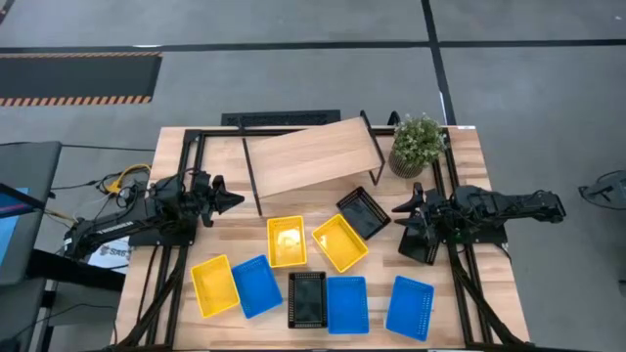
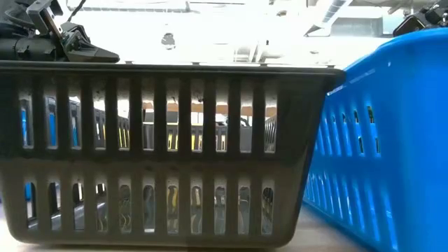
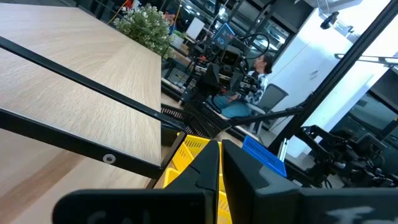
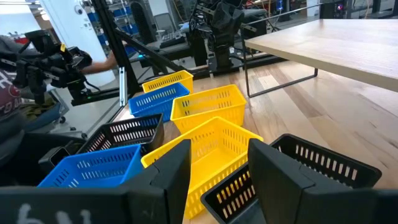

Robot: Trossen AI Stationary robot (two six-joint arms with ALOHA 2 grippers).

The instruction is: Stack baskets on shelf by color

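Observation:
The light wooden shelf (image 1: 313, 156) stands on thin black legs at the table's far middle. Several baskets lie on the table in front of it. Two yellow ones (image 1: 286, 242) (image 1: 340, 242) and a black one (image 1: 363, 213) lie nearest the shelf. Along the near edge lie a yellow (image 1: 214, 286), a blue (image 1: 256, 286), a black (image 1: 306, 298) and two more blue ones (image 1: 346, 304) (image 1: 410, 306). My left gripper (image 1: 233, 200) is shut and empty, left of the shelf. My right gripper (image 1: 398, 230) is open, just right of the far black basket (image 4: 292, 168), with nothing between its fingers.
A potted plant (image 1: 418, 142) stands at the table's far right corner beside the shelf. Black frame rails (image 1: 186, 176) run along the table's left and right sides. In the low view, a black basket (image 2: 161, 154) and a blue one (image 2: 385, 140) fill the foreground. People sit beyond the table (image 3: 258, 68).

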